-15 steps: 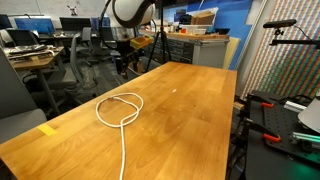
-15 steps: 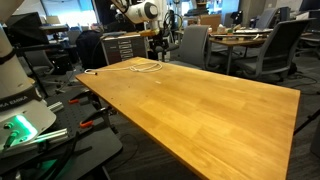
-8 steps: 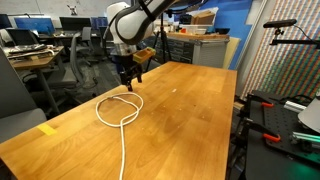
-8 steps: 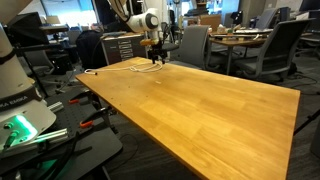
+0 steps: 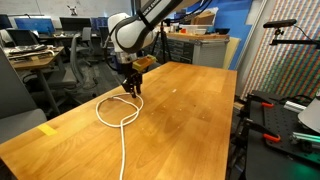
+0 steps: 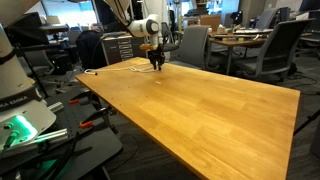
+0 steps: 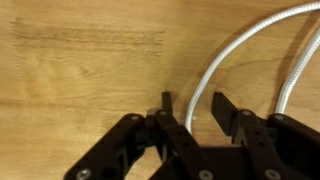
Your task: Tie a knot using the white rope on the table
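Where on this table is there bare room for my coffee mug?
Most of the table is bare: everything between the white rope and the long edge away from it. It is crowded only at the rope's loop, where the gripper hangs, and along its tail toward the near end.

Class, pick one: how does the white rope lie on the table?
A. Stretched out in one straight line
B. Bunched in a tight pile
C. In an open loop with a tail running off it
C: in an exterior view the white rope curves round into an open loop on the table, with one strand trailing toward the near edge.
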You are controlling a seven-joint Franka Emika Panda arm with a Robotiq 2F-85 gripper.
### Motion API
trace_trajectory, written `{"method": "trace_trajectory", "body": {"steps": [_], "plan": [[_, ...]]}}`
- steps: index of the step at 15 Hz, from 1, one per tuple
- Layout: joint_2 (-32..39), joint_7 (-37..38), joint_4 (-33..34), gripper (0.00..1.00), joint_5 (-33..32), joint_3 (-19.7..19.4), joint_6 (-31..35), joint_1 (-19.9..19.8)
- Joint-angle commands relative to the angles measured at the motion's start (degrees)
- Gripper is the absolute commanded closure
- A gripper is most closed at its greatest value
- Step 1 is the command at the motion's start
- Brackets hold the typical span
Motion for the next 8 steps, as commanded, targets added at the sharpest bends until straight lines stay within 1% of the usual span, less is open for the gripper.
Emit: {"method": "trace_trajectory", "body": {"steps": [1, 2, 3, 4, 8], "plan": [[2.0, 1.0, 3.8, 0.84, 2.5, 0.3, -0.6, -0.4], [2.1, 1.2, 4.1, 0.94, 3.1, 0.4, -0.9, -0.5], [2.3, 1.3, 4.4, 0.99, 3.7, 0.5, -1.1, -0.7], [2.4, 1.4, 4.7, 1.0, 4.5, 0.6, -1.3, -0.8], [2.4, 1.5, 5.7, 0.99, 7.3, 1.1, -2.3, -1.6]]}}
